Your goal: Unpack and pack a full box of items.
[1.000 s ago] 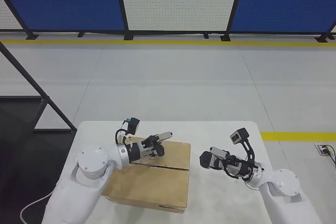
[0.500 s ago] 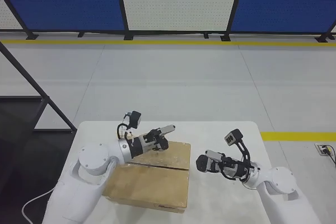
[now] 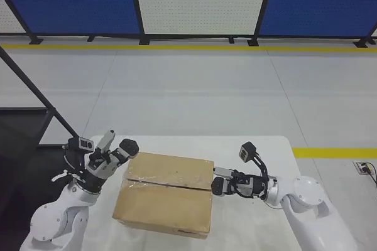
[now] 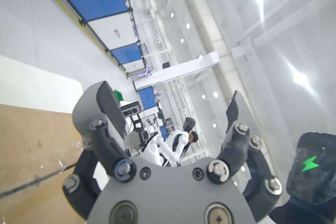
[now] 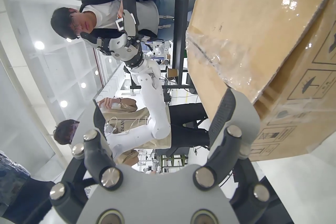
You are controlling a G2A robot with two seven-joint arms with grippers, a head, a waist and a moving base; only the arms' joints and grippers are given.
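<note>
Sealed box [image 3: 166,191] lies between left hand [image 3: 117,144] and right hand [image 3: 217,179].

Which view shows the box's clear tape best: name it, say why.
Right wrist view: the tape lies close, wrinkled and glossy, folding over the box edge. Top view shows it as a thin line across the lid; left wrist view catches a short glinting stretch.

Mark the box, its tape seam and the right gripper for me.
box [image 3: 163,210], top view, on its near top flap.
tape seam [image 5: 207,58], right wrist view, on the clear tape over the flap join.
right gripper [image 3: 218,179], top view, midway between its open fingertips.
</note>
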